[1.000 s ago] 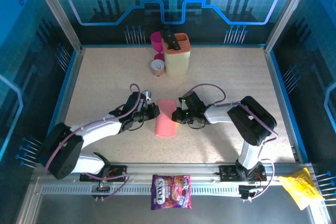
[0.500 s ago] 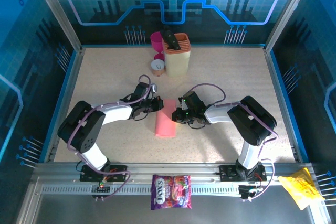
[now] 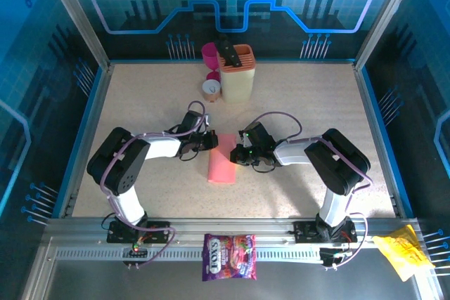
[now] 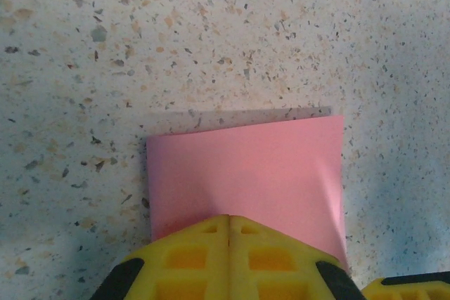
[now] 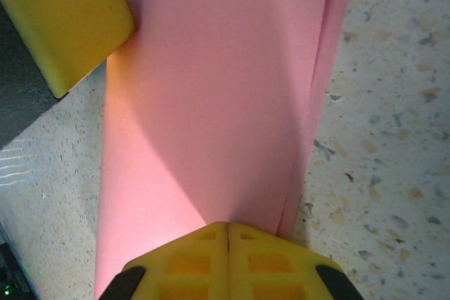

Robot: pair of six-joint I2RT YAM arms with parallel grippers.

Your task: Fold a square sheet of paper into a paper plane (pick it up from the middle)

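The square sheet of paper (image 3: 223, 159), salmon pink, lies folded into a long rectangle at the table's middle; it has the form of a flat strip, not of a paper plane. My left gripper (image 3: 211, 140) is shut, its tips resting on the sheet's far left corner. In the left wrist view the paper (image 4: 246, 166) spreads out beyond the closed left gripper (image 4: 229, 217). My right gripper (image 3: 238, 154) is shut too, pressing on the sheet's right edge. The right wrist view has the paper (image 5: 211, 103) ahead of the right gripper (image 5: 228, 224), a lower layer peeking out on the right.
A cream holder with an orange top (image 3: 237, 72), a magenta cup (image 3: 209, 52) and a small round tub (image 3: 211, 88) stand at the back. A purple candy bag (image 3: 229, 256) and a yellow bag (image 3: 402, 251) lie on the front rail.
The left arm has swung its elbow in toward the back, and its gripper has slid a little farther up the sheet's left side. The right gripper and the paper have stayed put.
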